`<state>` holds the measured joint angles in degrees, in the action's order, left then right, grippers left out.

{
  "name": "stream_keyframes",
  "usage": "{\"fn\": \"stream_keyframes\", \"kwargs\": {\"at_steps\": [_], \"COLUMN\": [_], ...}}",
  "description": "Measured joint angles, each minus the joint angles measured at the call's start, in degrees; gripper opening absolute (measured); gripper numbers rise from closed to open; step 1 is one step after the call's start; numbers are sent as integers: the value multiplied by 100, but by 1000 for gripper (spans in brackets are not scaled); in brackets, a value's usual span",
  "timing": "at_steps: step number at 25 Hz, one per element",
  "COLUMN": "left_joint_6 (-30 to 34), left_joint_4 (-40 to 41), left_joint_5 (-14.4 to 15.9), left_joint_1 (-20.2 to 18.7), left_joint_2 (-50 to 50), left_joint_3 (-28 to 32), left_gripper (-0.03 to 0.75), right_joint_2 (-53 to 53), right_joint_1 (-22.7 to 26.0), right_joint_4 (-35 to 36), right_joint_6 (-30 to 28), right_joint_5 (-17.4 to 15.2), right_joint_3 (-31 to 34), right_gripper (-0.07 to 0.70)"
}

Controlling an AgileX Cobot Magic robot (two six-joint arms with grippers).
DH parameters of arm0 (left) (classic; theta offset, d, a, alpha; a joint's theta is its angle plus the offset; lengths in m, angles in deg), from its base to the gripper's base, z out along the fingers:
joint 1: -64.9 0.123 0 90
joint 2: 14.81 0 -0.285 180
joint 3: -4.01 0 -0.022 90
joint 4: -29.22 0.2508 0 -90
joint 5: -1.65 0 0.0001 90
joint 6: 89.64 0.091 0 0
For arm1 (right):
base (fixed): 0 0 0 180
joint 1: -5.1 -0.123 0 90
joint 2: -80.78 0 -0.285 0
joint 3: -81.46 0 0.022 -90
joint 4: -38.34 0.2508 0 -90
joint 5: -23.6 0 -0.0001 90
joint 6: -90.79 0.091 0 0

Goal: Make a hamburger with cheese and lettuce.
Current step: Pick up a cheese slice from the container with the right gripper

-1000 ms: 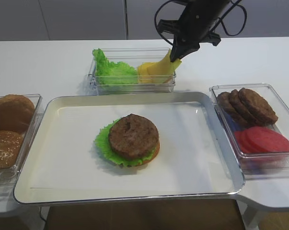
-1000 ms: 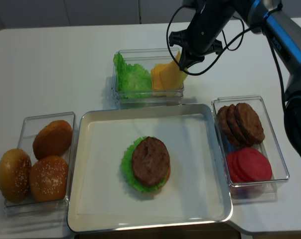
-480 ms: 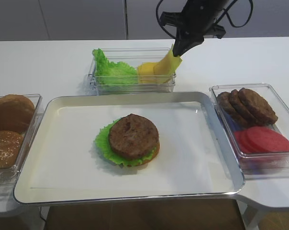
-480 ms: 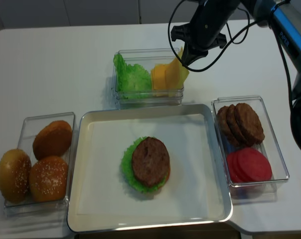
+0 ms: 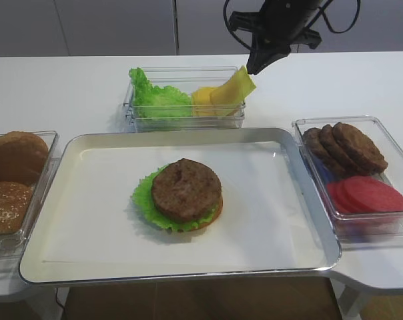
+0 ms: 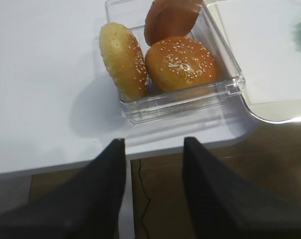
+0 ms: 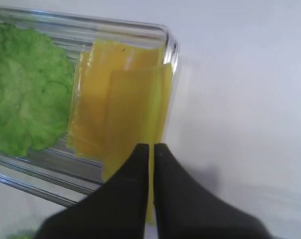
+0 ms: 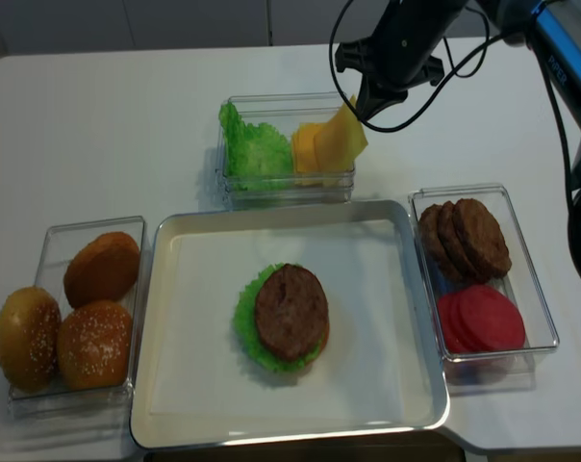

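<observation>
The hamburger (image 5: 186, 193) sits mid-tray: bun base, lettuce (image 5: 142, 197) frilling out on the left, brown patty on top. My right gripper (image 5: 250, 69) hangs over the right end of the back container, shut on the top edge of a yellow cheese slice (image 5: 233, 85). That cheese slice (image 7: 138, 107) dangles tilted, its lower end still over the cheese stack (image 7: 90, 114). In the right wrist view the right gripper (image 7: 151, 148) pinches the slice edge-on. My left gripper (image 6: 154, 141) stands open over the table's front edge, holding nothing.
The back container (image 5: 188, 69) also holds loose green leaves (image 5: 158, 100). A clear box (image 5: 301, 127) on the right holds brown patties and red slices. A bun box (image 6: 190, 97) lies left of the metal tray (image 5: 88, 200).
My right gripper has risen and drifted slightly right, lifting the cheese slice up off the stack. Nothing else has moved.
</observation>
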<state>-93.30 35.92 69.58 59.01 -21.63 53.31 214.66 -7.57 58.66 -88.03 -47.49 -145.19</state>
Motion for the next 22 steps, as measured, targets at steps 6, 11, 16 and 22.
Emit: {"fn": "stream_keyframes", "kwargs": {"at_steps": [6,11,16,22], "left_joint_6": [0,0,0,0], "left_joint_4": [0,0,0,0], "left_joint_5": [0,0,0,0], "left_joint_1": [0,0,0,0], "left_joint_2": [0,0,0,0], "left_joint_3": [0,0,0,0], "left_gripper": [288,288,288,288], "right_joint_2": [-10,-10,30,174], "right_joint_1": [28,42,55,55], "right_joint_4": [-12,27,152,223], "right_joint_6": [23,23,11,-72], "right_joint_5": [72,326,526,591], "right_joint_3": [0,0,0,0], "right_gripper": [146,401,472,472]}}
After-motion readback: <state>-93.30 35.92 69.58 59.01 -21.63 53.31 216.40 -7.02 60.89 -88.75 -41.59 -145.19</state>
